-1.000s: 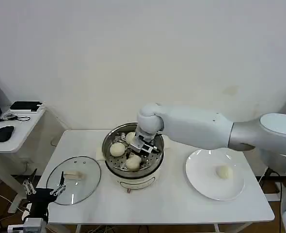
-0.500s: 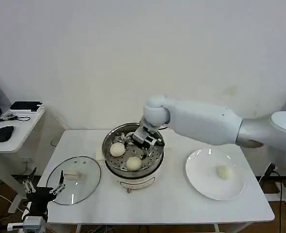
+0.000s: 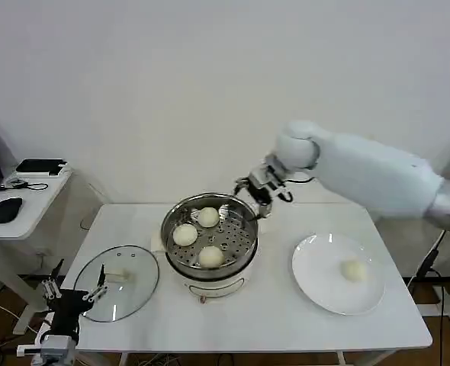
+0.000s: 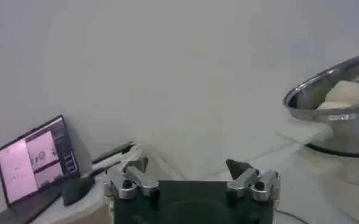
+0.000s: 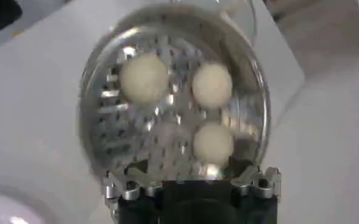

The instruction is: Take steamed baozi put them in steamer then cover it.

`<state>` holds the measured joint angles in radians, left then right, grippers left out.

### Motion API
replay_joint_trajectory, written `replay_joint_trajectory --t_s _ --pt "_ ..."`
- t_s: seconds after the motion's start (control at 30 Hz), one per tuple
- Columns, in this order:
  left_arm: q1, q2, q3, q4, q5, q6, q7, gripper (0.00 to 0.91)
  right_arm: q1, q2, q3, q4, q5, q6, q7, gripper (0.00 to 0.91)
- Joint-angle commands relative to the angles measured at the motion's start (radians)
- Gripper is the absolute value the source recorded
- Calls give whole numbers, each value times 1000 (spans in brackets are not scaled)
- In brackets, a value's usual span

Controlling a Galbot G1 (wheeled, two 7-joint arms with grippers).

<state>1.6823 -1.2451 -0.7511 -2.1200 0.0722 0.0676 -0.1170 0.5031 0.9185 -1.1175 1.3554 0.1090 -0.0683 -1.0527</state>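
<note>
The right gripper [image 3: 255, 191] hangs open and empty above the shiny round steel steamer [image 3: 210, 263], three cream-white buns [image 3: 184, 235] inside.

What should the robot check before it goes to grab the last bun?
1. Right gripper empty and open: ok, nothing sits between its fingers as it hangs over the steamer's back rim.
2. Three baozi sitting in the steamer: ok.
3. Last baozi reachable: ok, it lies alone on the white plate, nothing over it.
4. Room left in the steamer: ok, bare perforated floor shows on the side toward the plate.
5. Glass lid out of the way: ok, it lies flat on the table beside the steamer.
6. Left gripper clear: ok, it is open, high above the table's corner.
</note>
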Motion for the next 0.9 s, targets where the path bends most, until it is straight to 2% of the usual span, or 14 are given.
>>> replay_joint_trajectory --t_s 0.03,0.17,0.37,0.57,0.9 --pt "-7 18 11 4 -2 1 3 907 -56 -365 -1 82 -55 -121 1 907" --pt "-12 15 22 6 -3 0 4 907 -155 -461 44 112 -107 -124 6 907" --pt "-19 9 44 15 4 0 4 907 -319 -539 170 123 -157 -125 12 907" --pt "-11 -2 56 6 17 0 3 907 -515 -513 318 35 -217 -101 13 907" --pt "-4 0 41 8 15 0 1 907 -648 -481 421 -32 -272 -76 6 907"
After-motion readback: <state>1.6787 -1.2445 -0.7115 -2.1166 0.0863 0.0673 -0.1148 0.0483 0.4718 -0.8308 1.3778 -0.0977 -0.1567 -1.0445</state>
